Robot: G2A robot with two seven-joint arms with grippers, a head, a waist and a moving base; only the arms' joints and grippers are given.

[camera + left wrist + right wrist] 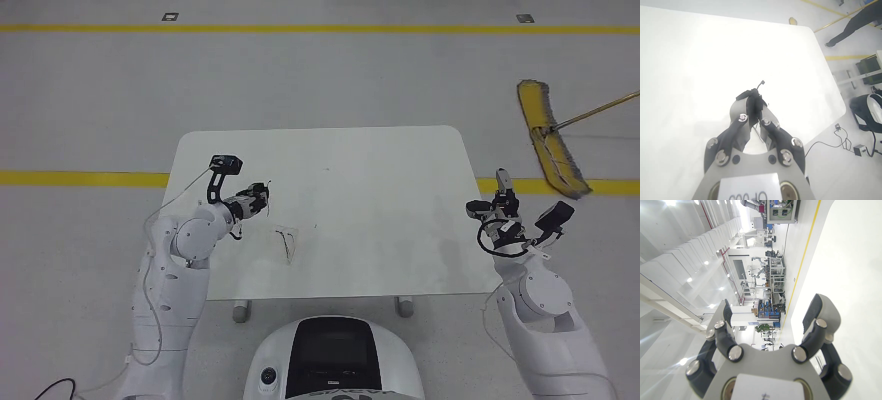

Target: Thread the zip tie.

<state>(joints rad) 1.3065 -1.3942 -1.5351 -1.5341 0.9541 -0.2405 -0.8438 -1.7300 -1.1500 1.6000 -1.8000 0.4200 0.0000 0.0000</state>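
My left gripper (754, 98) is shut on a thin black zip tie (761, 84). The tie's small head sticks out past the fingertips, and its strap runs back between the fingers (738, 109). In the top view this gripper (262, 194) is over the left part of the white table (380, 170). A thin dark strand (287, 242) lies on the table just in front of it; I cannot tell whether it joins the held tie. My right gripper (772, 306) is open and holds nothing. It sits off the table's right edge (503, 183).
A yellow broom (548, 135) lies on the floor beyond the table's right corner. Cables and a small box (859, 149) lie on the floor beside the table.
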